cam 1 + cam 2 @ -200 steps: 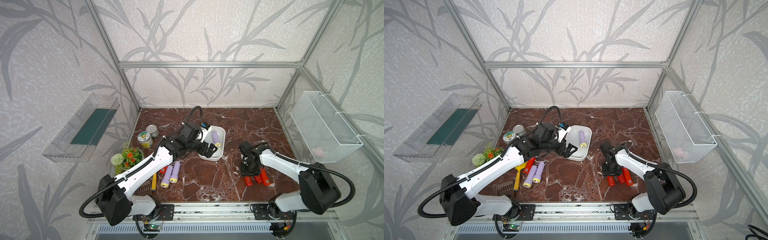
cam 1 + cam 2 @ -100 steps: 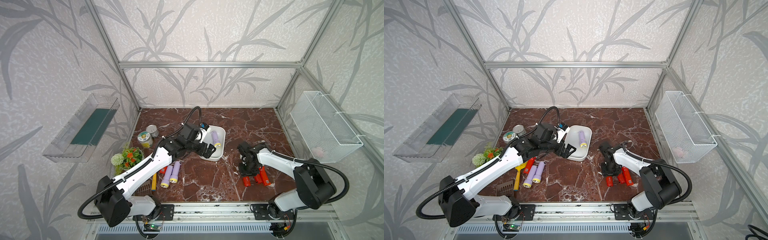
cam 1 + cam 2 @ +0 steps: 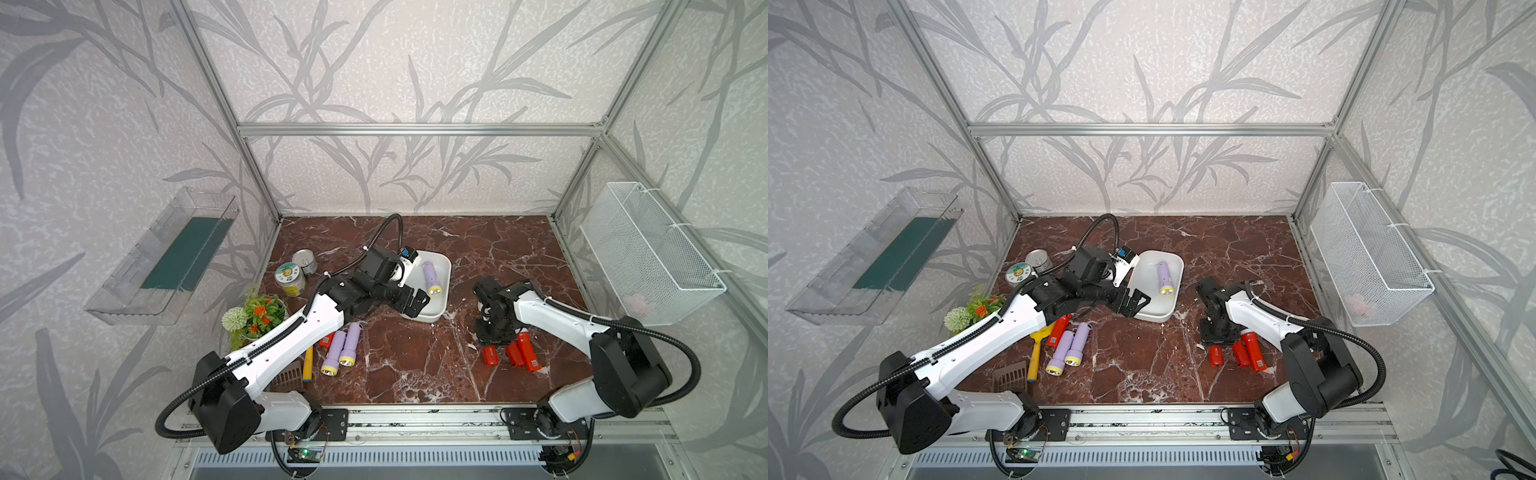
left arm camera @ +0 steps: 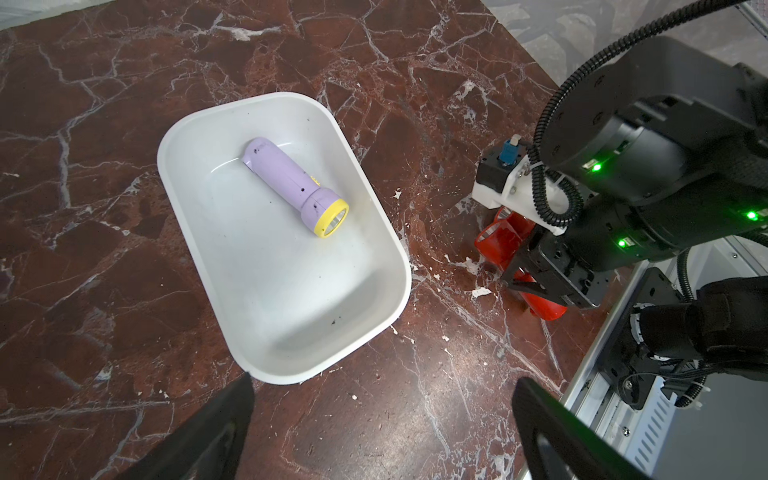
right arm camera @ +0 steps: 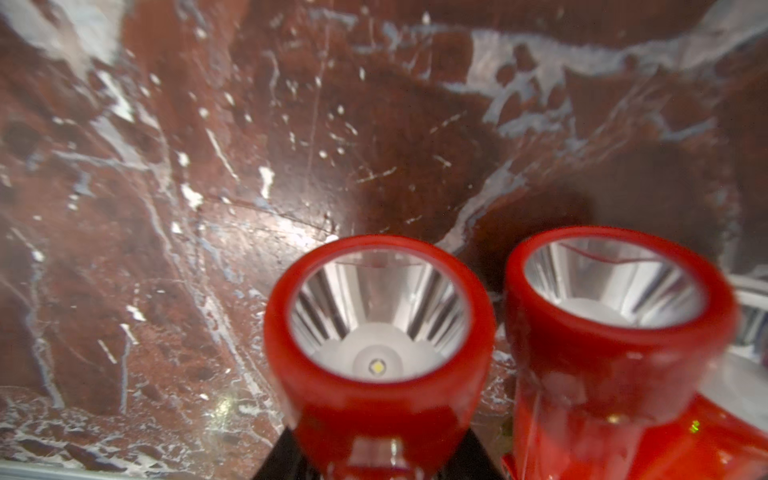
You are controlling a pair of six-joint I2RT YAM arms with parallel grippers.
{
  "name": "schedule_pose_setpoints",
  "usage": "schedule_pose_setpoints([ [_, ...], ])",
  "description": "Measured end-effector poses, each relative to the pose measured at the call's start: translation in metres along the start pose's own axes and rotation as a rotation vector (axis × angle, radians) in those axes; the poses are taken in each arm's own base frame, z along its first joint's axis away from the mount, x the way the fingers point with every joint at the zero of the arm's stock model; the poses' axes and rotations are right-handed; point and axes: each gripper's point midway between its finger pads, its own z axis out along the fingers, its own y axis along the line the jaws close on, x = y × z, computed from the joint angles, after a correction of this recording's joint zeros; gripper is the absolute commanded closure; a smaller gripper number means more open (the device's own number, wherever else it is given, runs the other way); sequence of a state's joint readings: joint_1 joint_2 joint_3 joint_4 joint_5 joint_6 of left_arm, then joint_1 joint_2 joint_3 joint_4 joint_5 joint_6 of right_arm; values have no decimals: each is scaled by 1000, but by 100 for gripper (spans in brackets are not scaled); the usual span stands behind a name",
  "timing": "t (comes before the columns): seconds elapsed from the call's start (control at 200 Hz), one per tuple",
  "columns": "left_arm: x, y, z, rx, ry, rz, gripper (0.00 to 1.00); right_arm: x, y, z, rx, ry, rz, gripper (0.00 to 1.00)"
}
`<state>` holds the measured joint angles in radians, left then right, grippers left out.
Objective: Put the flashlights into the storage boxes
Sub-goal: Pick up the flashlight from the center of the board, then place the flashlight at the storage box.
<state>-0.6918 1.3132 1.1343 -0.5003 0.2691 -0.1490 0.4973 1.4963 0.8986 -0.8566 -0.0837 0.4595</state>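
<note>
- worktop (image 3: pixel 415 370): red-brown marble, walls left, far and right, rail along the near edge. Bare stretch near-centre between the two flashlight groups, and the far right is bare too.
- left claw (image 3: pixel 415 302): spread wide, holding nothing, hovering at the near-left corner of the white tub (image 3: pixel 445 286). In the left wrist view its fingers (image 4: pixel 216 432) are cut off by the frame edge.
- right claw (image 3: pixel 492 341): pinching the held red flashlight (image 5: pixel 374 332), low on the worktop right of centre. Black fingers sit either side of its neck in the right wrist view, blurred there. In both top views the claw covers all but its near end.
- mesh basket (image 3: pixel 648 253): on the right wall, with a pale pink thing inside that I can't make out.
- white tub: centre, with free marble on its far and right sides. Its left rim is hidden by the left arm in both top views.
- lavender flashlight (image 4: pixel 291 183): lying flat in the tub's far half, yellow head toward near.
- two red flashlights (image 3: pixel 530 353): lying just right of the held one.
- lavender pair (image 3: pixel 1061 355): near left, side by side, touching.
- fourth red flashlight (image 3: pixel 1059 330): just left of the pair, far end under the left arm.
</note>
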Motion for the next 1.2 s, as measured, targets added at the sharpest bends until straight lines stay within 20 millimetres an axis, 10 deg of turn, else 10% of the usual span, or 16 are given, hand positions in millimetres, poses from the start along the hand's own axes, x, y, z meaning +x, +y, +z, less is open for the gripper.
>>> schedule_pose_setpoints([
  [0.46,-2,7,0,-40,-9,16,1,-82,49,-78,-89,-180,-83,68],
  [1.2,8,26,-48,-173,-79,24,1,-171,128,-64,-267,-153,-154,68],
])
